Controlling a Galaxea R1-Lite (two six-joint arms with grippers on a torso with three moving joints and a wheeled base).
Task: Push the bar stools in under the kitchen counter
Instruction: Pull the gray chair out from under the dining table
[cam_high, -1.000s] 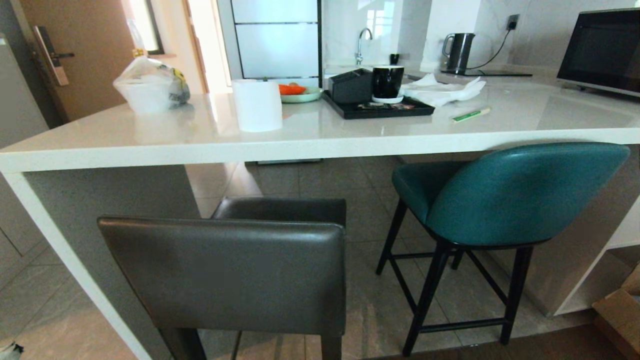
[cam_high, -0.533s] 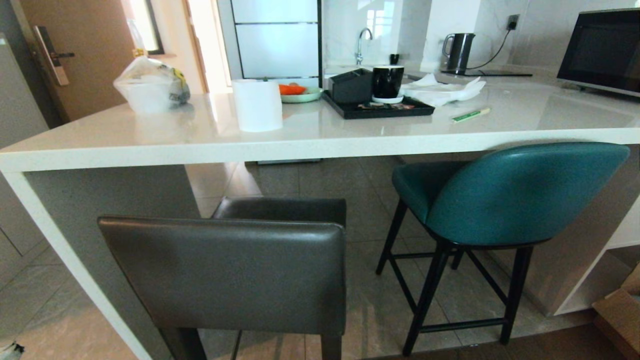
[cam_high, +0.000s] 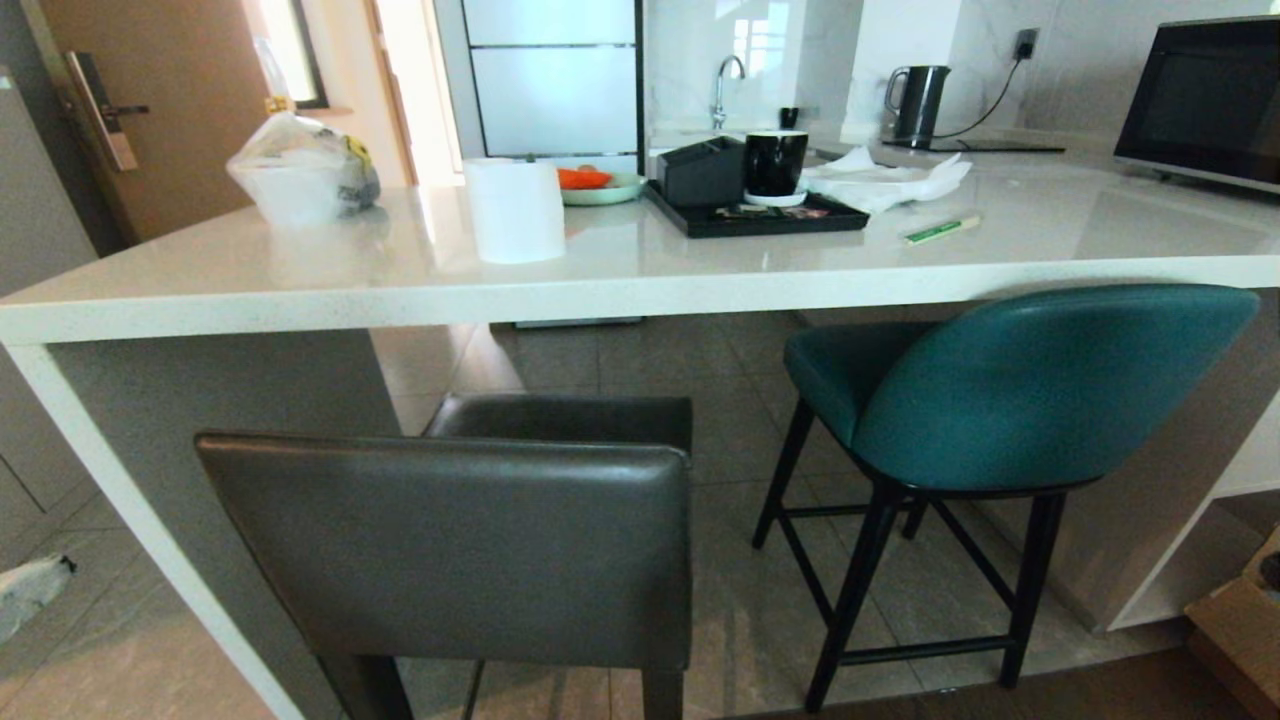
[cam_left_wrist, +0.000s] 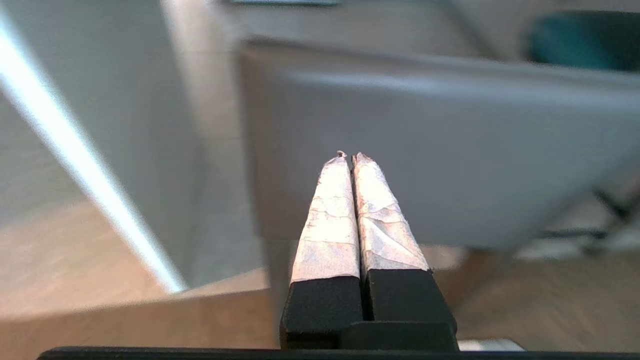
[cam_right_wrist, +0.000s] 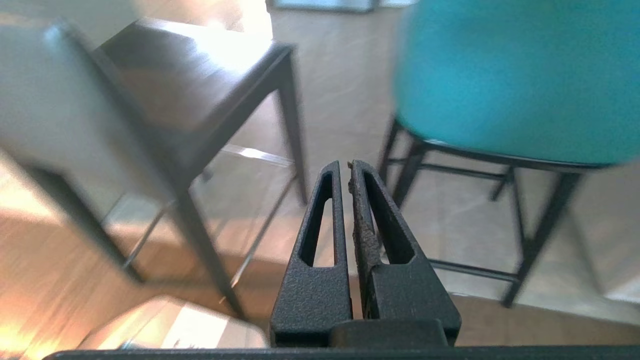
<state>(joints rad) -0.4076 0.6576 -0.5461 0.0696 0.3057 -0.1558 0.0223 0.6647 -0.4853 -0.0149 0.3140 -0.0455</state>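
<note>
Now a pale wrapped tip of the left end effector (cam_high: 30, 592) shows further in at the far left edge of the head view than a second ago; stools and counter (cam_high: 640, 280) are unmoved. Both end effectors are pinched shut and empty. The left one (cam_left_wrist: 348, 156) points at the grey stool (cam_high: 470, 540) back, the right one (cam_right_wrist: 346, 165) at the floor between it and the teal stool (cam_high: 1010, 390). Both stools stand at the counter's near side, backs outside its edge.

At the head view's lower left edge, the left gripper (cam_high: 30, 592), a pale blurred tip before, now reaches further into sight, beside the counter's white end panel (cam_high: 150, 540).
</note>
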